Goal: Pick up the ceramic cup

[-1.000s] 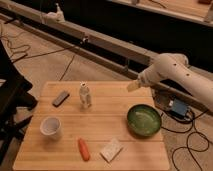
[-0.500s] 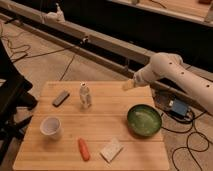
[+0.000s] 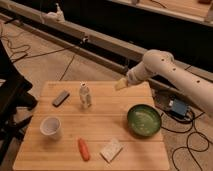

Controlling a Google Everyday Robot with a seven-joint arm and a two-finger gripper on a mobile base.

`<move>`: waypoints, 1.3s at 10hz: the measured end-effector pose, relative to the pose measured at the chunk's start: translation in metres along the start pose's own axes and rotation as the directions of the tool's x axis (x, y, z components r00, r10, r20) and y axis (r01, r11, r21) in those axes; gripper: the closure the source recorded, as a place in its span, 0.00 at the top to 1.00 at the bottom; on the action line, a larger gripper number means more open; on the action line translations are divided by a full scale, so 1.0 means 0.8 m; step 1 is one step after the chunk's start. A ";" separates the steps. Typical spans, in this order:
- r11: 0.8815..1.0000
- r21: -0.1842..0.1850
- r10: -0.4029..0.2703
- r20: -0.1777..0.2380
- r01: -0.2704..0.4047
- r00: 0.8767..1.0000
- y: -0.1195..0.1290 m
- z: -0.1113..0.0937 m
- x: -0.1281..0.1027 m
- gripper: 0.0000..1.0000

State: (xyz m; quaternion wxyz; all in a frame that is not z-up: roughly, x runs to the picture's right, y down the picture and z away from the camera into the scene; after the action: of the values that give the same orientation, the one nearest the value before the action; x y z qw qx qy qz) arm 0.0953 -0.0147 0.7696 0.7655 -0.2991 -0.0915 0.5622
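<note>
The ceramic cup point(image 3: 50, 126) is small, white and round. It stands on the wooden table point(image 3: 95, 145) near the front left. My white arm reaches in from the right. My gripper point(image 3: 120, 84) hangs over the table's back edge, right of centre, far from the cup. It is behind and to the left of the green bowl point(image 3: 144, 120).
A small clear bottle point(image 3: 85, 95) stands at the back middle. A dark flat remote-like object point(image 3: 61, 98) lies back left. An orange carrot point(image 3: 83, 149) and a pale sponge point(image 3: 111, 149) lie near the front edge. Cables and a blue box point(image 3: 178, 107) lie on the floor at right.
My arm and gripper have moved left along the table's back edge, toward the bottle. The objects on the table have not moved.
</note>
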 end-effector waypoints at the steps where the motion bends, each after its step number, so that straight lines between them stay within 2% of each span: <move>1: 1.000 -0.015 -0.023 0.009 0.023 1.000 0.019 0.003 -0.010 0.57; 4: 0.993 -0.045 -0.104 0.029 0.105 0.994 0.075 0.014 -0.032 0.57; 7: 0.979 -0.074 -0.186 0.027 0.188 0.982 0.129 0.036 -0.041 0.57; 9: 0.967 -0.097 -0.234 0.018 0.235 0.972 0.164 0.055 -0.043 0.57; 11: 0.950 -0.153 -0.274 0.014 0.273 0.962 0.208 0.079 -0.042 0.57; 13: 0.935 -0.187 -0.305 0.007 0.301 0.952 0.235 0.093 -0.039 0.57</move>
State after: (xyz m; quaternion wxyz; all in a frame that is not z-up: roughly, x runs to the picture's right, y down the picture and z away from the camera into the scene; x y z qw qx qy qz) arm -0.1028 0.0185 0.7305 0.8128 -0.3577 -0.1800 0.4232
